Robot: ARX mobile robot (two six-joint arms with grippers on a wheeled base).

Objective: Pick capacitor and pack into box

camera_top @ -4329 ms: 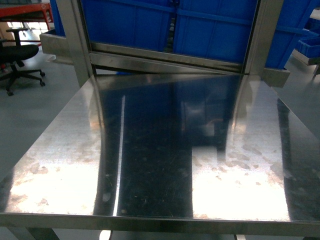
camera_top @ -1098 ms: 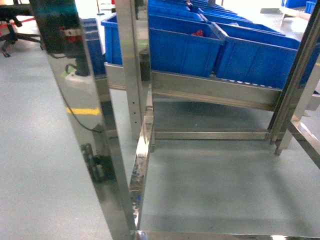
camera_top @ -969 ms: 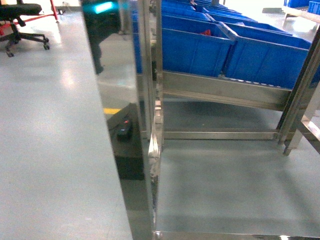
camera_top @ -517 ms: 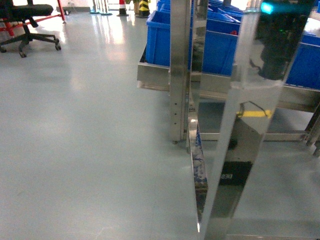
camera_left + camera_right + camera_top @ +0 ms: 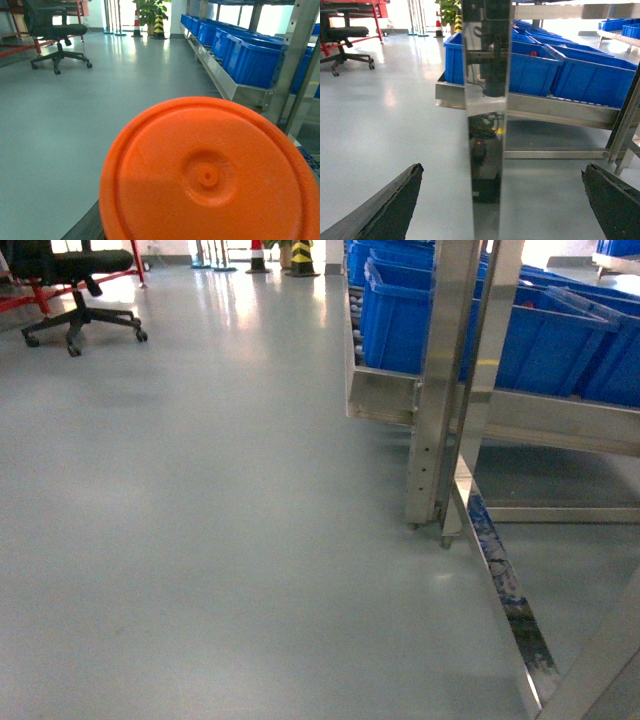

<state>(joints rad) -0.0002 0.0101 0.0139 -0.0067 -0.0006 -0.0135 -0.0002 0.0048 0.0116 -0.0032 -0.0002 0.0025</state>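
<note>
An orange round piece with a dimple at its centre, the capacitor [image 5: 210, 175], fills the lower right of the left wrist view, very close to the lens. It hangs above the grey floor and hides my left gripper's jaws; only a dark finger edge [image 5: 90, 227] shows at its lower left. In the right wrist view my right gripper [image 5: 502, 169] is open, its two dark fingertips far apart with nothing held between them. The box is out of view. Neither gripper shows in the head view.
A steel rack upright [image 5: 440, 390] stands at the right, with blue bins [image 5: 400, 310] on its sloped shelf. A shiny steel post [image 5: 487, 100] stands straight ahead of the right gripper. An office chair [image 5: 70, 280] and a striped cone [image 5: 300, 255] stand far back on the grey floor.
The head view has swung left, from the steel table top to the rack and then to bare floor. The rack's upright has slid rightward in the view.
</note>
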